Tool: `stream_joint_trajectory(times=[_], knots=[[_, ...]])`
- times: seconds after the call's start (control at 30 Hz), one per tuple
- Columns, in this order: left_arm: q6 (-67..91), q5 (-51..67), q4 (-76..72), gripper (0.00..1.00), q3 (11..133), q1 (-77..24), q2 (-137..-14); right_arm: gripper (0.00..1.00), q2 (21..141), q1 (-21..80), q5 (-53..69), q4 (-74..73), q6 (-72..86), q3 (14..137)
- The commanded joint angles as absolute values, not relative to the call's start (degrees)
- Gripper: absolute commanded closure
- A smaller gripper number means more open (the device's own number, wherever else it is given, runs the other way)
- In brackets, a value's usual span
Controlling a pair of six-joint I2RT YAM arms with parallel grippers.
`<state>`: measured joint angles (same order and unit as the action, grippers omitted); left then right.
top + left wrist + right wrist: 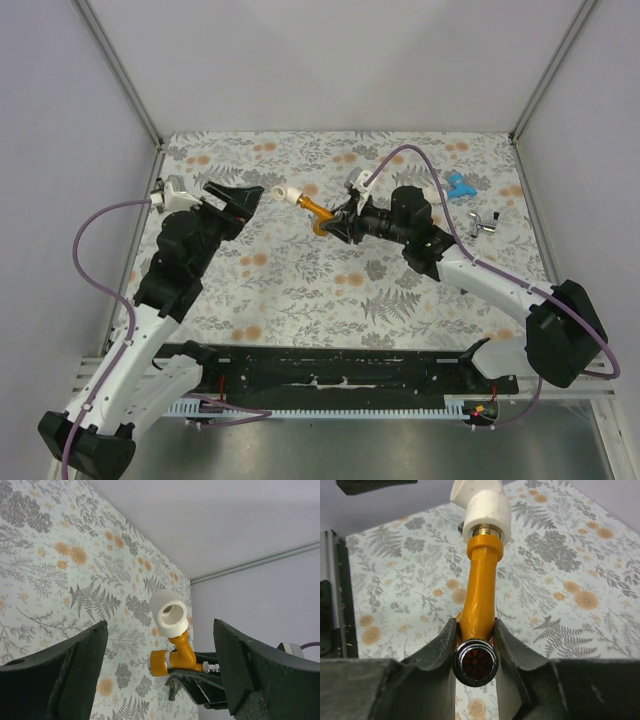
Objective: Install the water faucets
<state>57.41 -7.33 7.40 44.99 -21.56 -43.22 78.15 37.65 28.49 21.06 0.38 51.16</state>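
Note:
An orange water faucet with a white ring-shaped end fitting hangs above the flowered table mat. My right gripper is shut on its orange body. In the right wrist view the jaws pinch the orange faucet just behind its knurled spout cap, and the white fitting points away. My left gripper stands open just left of the fitting, apart from it. In the left wrist view the white fitting faces the gap between the wide-apart left gripper's fingertips, with nothing between them.
A blue faucet and a dark metal lever handle lie on the mat at the back right. White walls enclose the mat on three sides. A black rail runs along the near edge by the arm bases.

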Motion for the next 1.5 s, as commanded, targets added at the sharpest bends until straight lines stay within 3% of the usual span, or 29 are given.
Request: stream_joint_trajectory(times=[0.0, 0.43, 0.67, 0.8, 0.9, 1.17, 1.33, 1.4, 1.47], knots=[[63.8, -4.5, 12.8, 0.11, 48.9, -21.3, -46.2, 1.0, 74.7, 38.5, 21.3, 18.0, -9.6, 53.6], [73.5, 9.1, 4.0, 0.12, 53.8, -21.7, -63.0, 1.0, 74.1, 43.3, 13.6, 19.9, -16.3, 52.0], [75.6, 10.5, -2.1, 0.5, 51.0, -22.2, -63.5, 1.0, 74.4, 43.7, 12.7, 22.5, -13.4, 51.2], [78.7, 10.5, -12.4, 0.98, 45.2, -22.3, -61.4, 1.0, 75.4, 43.2, 15.9, 22.7, -6.6, 51.8], [80.3, 9.3, -23.4, 0.98, 40.1, -22.3, -59.9, 1.0, 76.8, 40.8, 23.4, 24.8, 6.2, 52.6], [70.9, 5.5, -59.0, 0.98, 29.3, -22.2, -57.6, 1.0, 83.6, 35.2, 41.3, 46.8, 46.7, 54.8], [66.4, 3.5, -76.5, 0.98, 25.8, -22.2, -59.8, 1.0, 87.6, 33.7, 42.7, 48.2, 62.4, 59.0], [65.9, 3.6, -77.1, 0.98, 26.4, -22.1, -60.3, 0.92, 87.8, 33.2, 41.4, 47.6, 63.9, 59.0], [64.7, 3.3, -71.5, 0.98, 27.4, -22.2, -59.1, 0.74, 87.6, 32.9, 39.3, 44.0, 62.5, 59.1]])
